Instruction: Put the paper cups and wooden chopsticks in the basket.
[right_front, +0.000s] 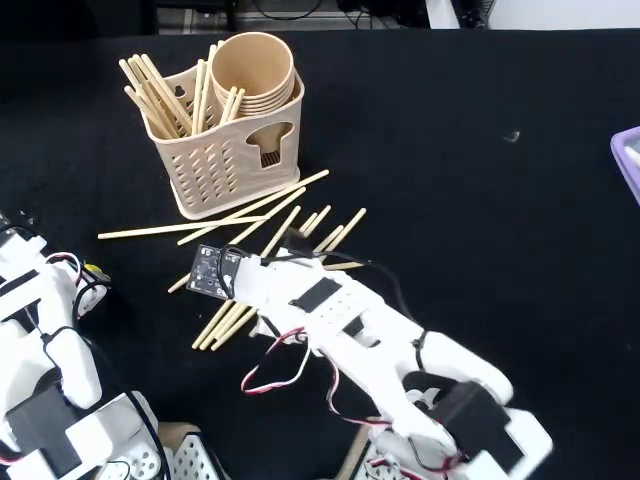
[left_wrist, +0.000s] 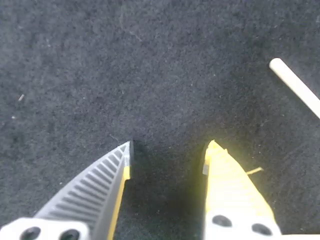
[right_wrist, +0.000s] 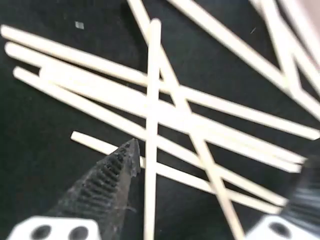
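A beige perforated basket (right_front: 225, 165) stands at the back left of the black table. It holds a stack of paper cups (right_front: 253, 68) and several wooden chopsticks (right_front: 160, 95). More loose chopsticks (right_front: 262, 215) lie fanned out in front of it. My right gripper (right_wrist: 220, 172) is open low over this pile, with several crossed chopsticks (right_wrist: 152, 107) between its fingers. In the high view the right arm's gripper end (right_front: 235, 282) sits on the pile. My left gripper (left_wrist: 167, 150) is open above bare cloth, with one chopstick end (left_wrist: 297, 94) off to its side.
A purple tray edge (right_front: 628, 160) shows at the right border. The left arm (right_front: 45, 330) rests at the front left, the right arm's body (right_front: 400, 360) crosses the front middle. Black cloth lies bare right of the basket.
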